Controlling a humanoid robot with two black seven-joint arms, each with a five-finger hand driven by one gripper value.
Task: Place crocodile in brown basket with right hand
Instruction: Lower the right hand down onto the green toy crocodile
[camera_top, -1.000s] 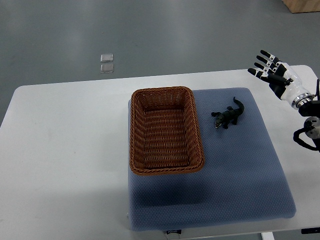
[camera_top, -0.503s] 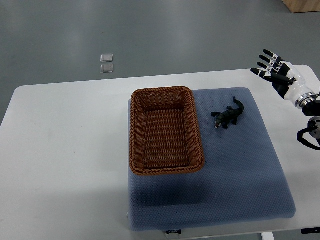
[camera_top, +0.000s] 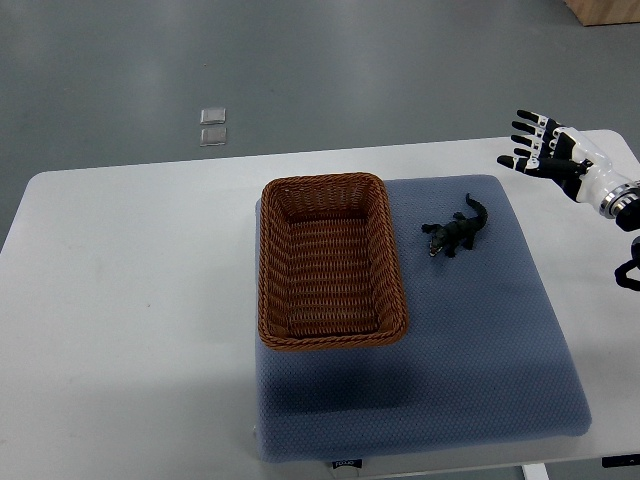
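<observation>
The crocodile (camera_top: 455, 235) lies on the blue mat (camera_top: 480, 340), just right of the brown basket (camera_top: 264, 262) and not touching it. Neither has shifted over the last second. The right hand (camera_top: 548, 152) has turned, so its fingers now point left rather than up and left, while the wrist has drawn back toward the right edge. It is empty with fingers spread wide, well apart from the toy, so I judge the reach has barely begun. No left arm shows. There is one crocodile, one basket, one mat, one white table (camera_top: 130, 280), one hand, and two small squares (camera_top: 213, 128) on the floor, possibly clear plastic.
</observation>
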